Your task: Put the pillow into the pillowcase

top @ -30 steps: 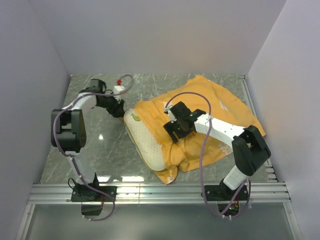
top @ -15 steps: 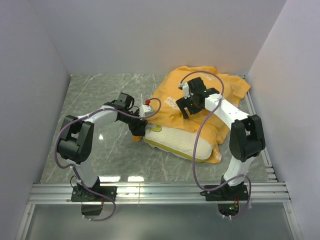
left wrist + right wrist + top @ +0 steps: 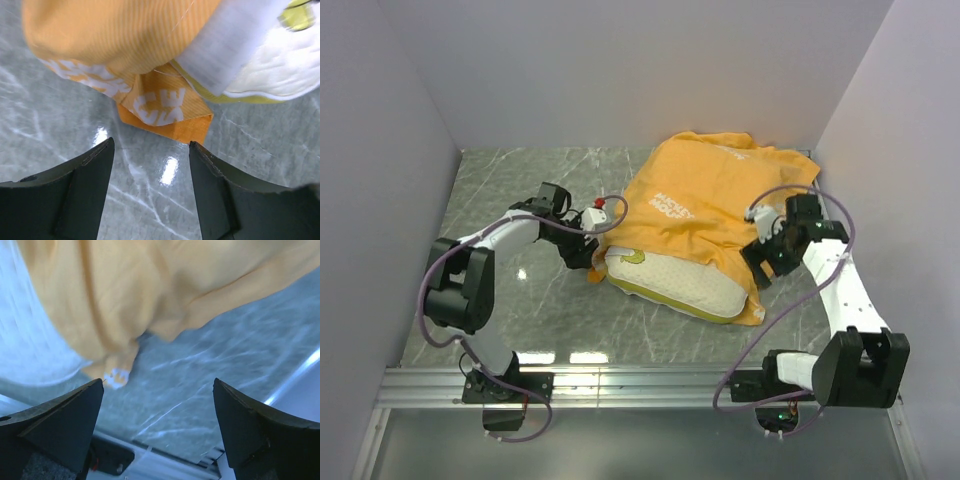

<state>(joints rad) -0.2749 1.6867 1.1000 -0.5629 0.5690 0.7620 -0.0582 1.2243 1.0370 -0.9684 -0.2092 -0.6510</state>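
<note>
Top view gives you the layout. The large cream-white quilted pillow [image 3: 672,284] lies on the grey marbled tabletop [image 3: 540,310]. Its long axis runs back-left to front-right, with the near long side and yellow edge bare. The big orange fabric pillowcase [image 3: 720,200] covers the rest and spreads back toward the far wall. From up there you cannot tell whether the pillow is inside the case or only under it. The left claw [image 3: 586,258] is at the pillow's left end and the right claw [image 3: 760,268] at the case's right edge, both too small there to read.

The wrist views settle that. In the left wrist view the claw is spread wide and holds nothing, hovering over the tabletop just short of a folded orange corner with white lettering. Orange cloth shows both above and below the pillow's yellow edge. The right wrist view is blurred: fingers wide apart, nothing between them, orange folds ahead. You cannot identify the white smear at left for sure.
</note>
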